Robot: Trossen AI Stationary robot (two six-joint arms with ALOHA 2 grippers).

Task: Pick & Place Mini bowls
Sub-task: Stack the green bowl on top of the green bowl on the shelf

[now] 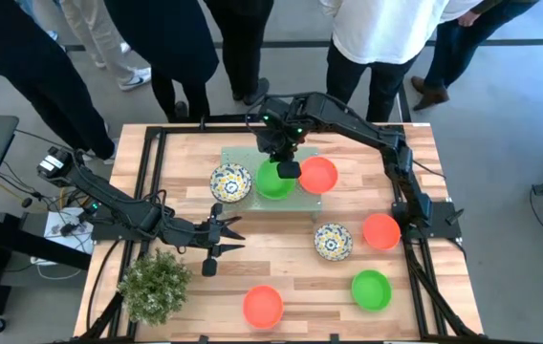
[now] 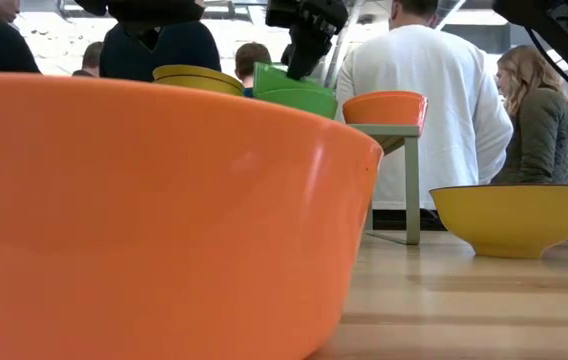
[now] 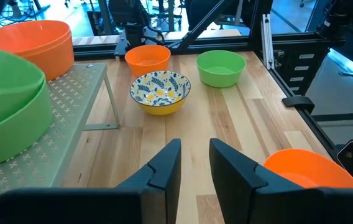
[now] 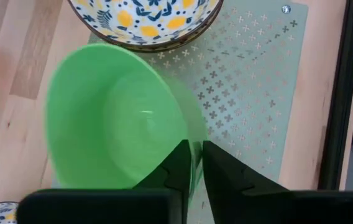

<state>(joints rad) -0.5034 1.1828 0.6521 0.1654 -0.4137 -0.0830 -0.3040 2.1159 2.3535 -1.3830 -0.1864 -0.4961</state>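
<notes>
A pale green perforated mat [image 1: 252, 156] stands raised on the far middle of the table. It bears a floral bowl [image 1: 230, 182], a green bowl [image 1: 270, 182] and an orange-red bowl [image 1: 321, 176]. My right gripper [image 1: 289, 168] is over the mat, shut on the green bowl [image 4: 111, 115]; a second green rim [image 3: 15, 121] seems to lie under that bowl. My left gripper [image 1: 236, 235] hovers open, near-left of the mat, touching nothing [image 3: 195, 165]. On the bare wood stand a floral bowl [image 1: 333, 241], an orange-red bowl [image 1: 380, 231], a green bowl [image 1: 371, 290] and an orange-red bowl [image 1: 263, 306]. My right gripper pinches the green bowl's rim [image 4: 184, 138] on the far side, one finger inside the bowl and one outside. The fingers come from above, pointing down. The bowl sits tilted over the mat [image 2: 297, 92]; whether it is lifted clear I cannot tell.
A bushy plant [image 1: 155, 284] stands at the near left corner. Black frame rails [image 1: 152, 172] run along the table's edges. Several people stand close behind the far edge [image 1: 386, 38]. Open wood lies between the mat and the near bowls.
</notes>
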